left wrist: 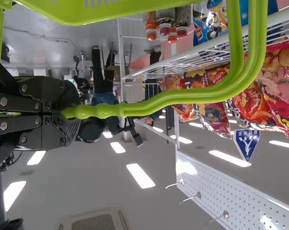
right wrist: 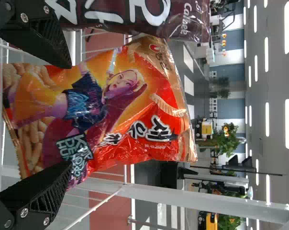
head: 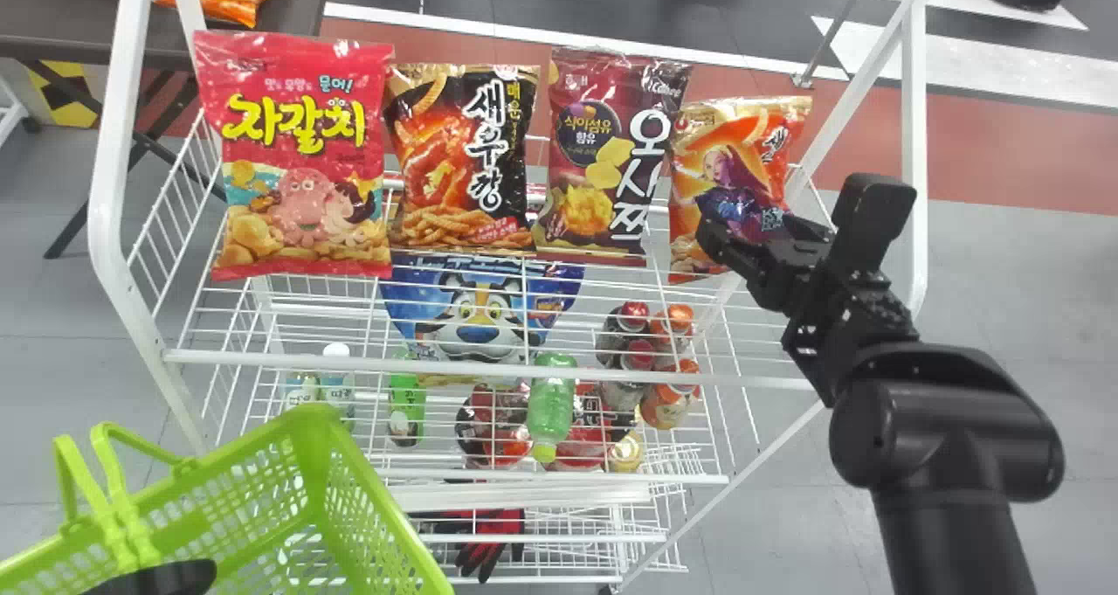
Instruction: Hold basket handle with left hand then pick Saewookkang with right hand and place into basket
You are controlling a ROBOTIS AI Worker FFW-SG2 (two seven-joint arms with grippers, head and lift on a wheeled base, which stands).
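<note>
The orange Saewookkang bag [head: 734,171] stands at the right end of the rack's top shelf. My right gripper [head: 782,219] is in front of its lower right part. In the right wrist view the open gripper [right wrist: 70,115] has one finger on each side of the Saewookkang bag [right wrist: 130,110], near its lower half; whether they touch it I cannot tell. At bottom left in the head view, my left gripper [head: 162,577] is at the green basket [head: 367,499]. The left wrist view has that gripper [left wrist: 70,112] shut on the basket handle [left wrist: 159,103].
A dark red chip bag [head: 607,158] stands directly left of the Saewookkang, then a black bag [head: 463,158] and a pink bag [head: 297,154]. White rack posts [head: 914,141] flank the shelf. Bottles [head: 550,403] and cans stand on lower shelves.
</note>
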